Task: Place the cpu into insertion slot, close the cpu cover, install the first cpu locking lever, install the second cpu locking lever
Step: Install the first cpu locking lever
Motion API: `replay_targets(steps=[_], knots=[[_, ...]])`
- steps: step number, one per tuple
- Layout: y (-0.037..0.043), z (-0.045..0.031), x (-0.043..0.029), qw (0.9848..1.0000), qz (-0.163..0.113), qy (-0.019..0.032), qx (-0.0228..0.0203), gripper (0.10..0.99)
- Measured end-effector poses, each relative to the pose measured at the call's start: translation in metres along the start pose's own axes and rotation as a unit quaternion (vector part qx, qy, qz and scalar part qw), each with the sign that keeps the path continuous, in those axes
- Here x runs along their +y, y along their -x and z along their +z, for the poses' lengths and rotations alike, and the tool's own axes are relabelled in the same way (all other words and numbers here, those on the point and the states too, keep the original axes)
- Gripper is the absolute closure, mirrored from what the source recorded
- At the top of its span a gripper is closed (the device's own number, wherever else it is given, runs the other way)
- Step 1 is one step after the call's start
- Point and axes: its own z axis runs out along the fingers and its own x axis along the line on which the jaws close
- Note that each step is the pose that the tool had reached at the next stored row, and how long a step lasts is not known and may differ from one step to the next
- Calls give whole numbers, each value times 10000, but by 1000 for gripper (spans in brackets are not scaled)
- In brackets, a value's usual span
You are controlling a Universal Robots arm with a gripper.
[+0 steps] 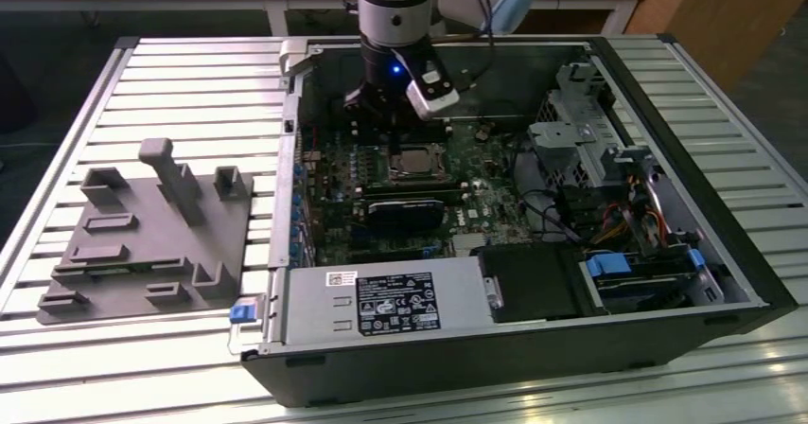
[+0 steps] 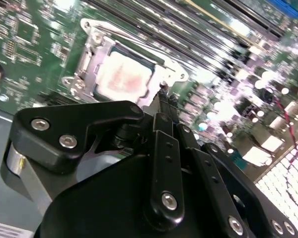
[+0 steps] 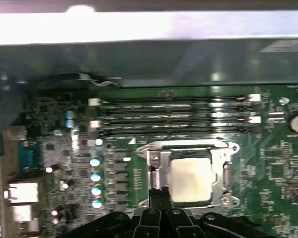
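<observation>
The cpu [image 1: 411,166] [image 2: 125,79] [image 3: 191,179], a pale silver-grey square, lies flat in the insertion slot [image 3: 217,196] on the green motherboard inside the open computer case. The cpu cover [image 3: 223,171] [image 2: 97,54], a silvery frame, lies down around it. A thin metal locking lever [image 3: 184,144] [image 2: 139,47] runs along one side of the socket. My gripper [image 1: 375,114] [image 2: 164,93] [image 3: 159,191] hangs just above the socket's edge. Its two black fingertips are shut together beside the cpu's corner, and nothing shows between them.
Memory slots [image 3: 179,114] run beside the socket. A black card [image 1: 404,211], the power supply [image 1: 378,301] and a drive cage [image 1: 593,140] crowd the case. A grey fixture plate [image 1: 139,225] with upright blocks sits on the slatted table at the exterior view's left.
</observation>
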Motion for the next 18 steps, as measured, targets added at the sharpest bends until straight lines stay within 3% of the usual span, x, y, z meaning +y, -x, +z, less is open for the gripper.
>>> replay_targets(steps=[7,10,18], knots=[[-165,-5,-9,10000,1,28,1,980],[-186,-6,-10,10000,2,71,3,980],[-192,-77,-11,9999,2,101,-37,980]])
